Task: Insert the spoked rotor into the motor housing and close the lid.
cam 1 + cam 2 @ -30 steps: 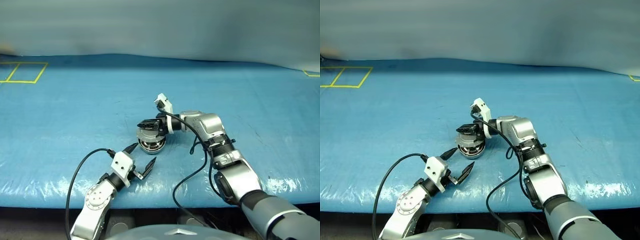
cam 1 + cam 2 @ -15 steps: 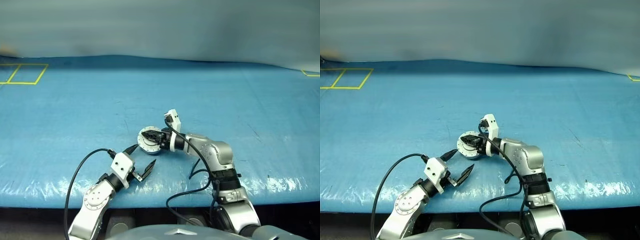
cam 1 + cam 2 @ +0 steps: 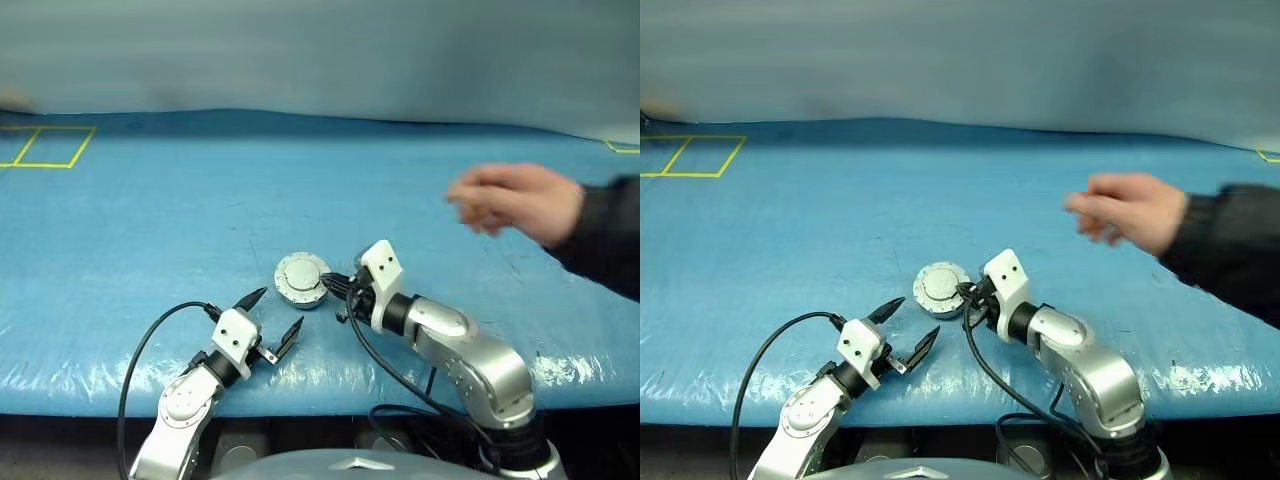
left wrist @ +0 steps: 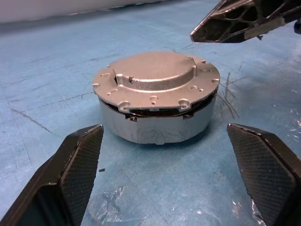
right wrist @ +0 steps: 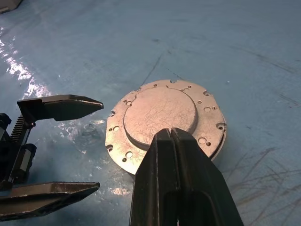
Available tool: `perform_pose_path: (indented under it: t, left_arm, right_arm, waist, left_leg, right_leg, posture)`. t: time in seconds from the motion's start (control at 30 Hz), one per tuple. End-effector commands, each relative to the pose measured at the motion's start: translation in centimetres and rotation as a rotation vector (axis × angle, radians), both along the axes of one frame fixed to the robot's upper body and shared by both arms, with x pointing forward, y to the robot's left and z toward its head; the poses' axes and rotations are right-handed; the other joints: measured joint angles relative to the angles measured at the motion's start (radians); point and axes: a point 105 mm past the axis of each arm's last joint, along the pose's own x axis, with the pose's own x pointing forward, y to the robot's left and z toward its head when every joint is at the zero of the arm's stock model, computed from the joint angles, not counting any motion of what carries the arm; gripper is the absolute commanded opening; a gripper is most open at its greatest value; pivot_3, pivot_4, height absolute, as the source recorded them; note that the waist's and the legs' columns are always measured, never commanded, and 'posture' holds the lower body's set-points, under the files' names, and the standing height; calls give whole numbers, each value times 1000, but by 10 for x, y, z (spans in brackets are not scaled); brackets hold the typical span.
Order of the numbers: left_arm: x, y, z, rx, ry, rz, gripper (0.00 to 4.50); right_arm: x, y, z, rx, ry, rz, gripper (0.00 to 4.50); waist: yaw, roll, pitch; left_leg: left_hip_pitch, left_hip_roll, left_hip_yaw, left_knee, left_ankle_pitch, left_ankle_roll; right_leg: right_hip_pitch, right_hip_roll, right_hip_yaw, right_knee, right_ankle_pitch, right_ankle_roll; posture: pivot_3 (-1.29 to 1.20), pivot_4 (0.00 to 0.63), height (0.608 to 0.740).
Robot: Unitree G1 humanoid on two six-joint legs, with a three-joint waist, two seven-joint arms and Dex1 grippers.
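With lid [image 4: 155,77] down on motor housing [image 4: 157,125] near table's front edge: rigid, heavy metal; grasp its side wall. Left gripper [image 3: 272,320] agape, right gripper [image 5: 173,141] pinched empty

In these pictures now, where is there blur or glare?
Left eye view: the person's hand is smeared by motion. Right wrist view: glare patches shine on the blue sheet, while the lid stays sharp. Left wrist view: the motor housing is crisp.
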Motion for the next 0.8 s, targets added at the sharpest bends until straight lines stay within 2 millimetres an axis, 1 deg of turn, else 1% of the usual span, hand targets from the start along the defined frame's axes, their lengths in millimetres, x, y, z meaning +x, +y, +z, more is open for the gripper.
perform_pose_path:
  t: [0.03, 0.07, 0.2, 0.4, 0.8]
  left_arm:
    - [-2, -2, 10, -14, -45, -14, 4500]
    - [-2, -2, 10, -14, -42, -17, 4500]
    - [-2, -2, 9, -4, -38, -33, 4500]
    - [-1, -4, 8, -7, -34, -48, 4500]
    - [-1, -4, 8, -4, -35, -41, 4500]
  right_arm:
    - [-4, -6, 13, -98, -145, -44, 47]
    - [-6, -8, 10, -119, -126, -53, 47]
    - [-9, -9, 13, -122, -122, -60, 47]
    - [-8, -11, 13, -145, -120, -73, 47]
    - [-8, -8, 10, -149, -112, -62, 47]
  waist:
    - [0, -1, 0]
    - [1, -1, 0]
    - [1, -2, 0]
    - [4, -3, 0]
    - [5, -3, 0]
  left_leg:
    - [0, 0, 0, 0, 0, 0]
    - [0, 0, 0, 0, 0, 0]
    - [0, 0, 0, 0, 0, 0]
    - [-1, 0, 0, 0, 0, 0]
    - [-1, 0, 0, 0, 0, 0]
  right_leg:
    - [0, 0, 0, 0, 0, 0]
    - [0, 0, 0, 0, 0, 0]
    - [0, 0, 0, 0, 0, 0]
    - [0, 0, 0, 0, 0, 0]
    - [-1, 0, 0, 0, 0, 0]
  posture:
    - [0, 150, 740]
    - [0, 150, 740]
    - [0, 150, 740]
    - [0, 150, 740]
    - [0, 150, 740]
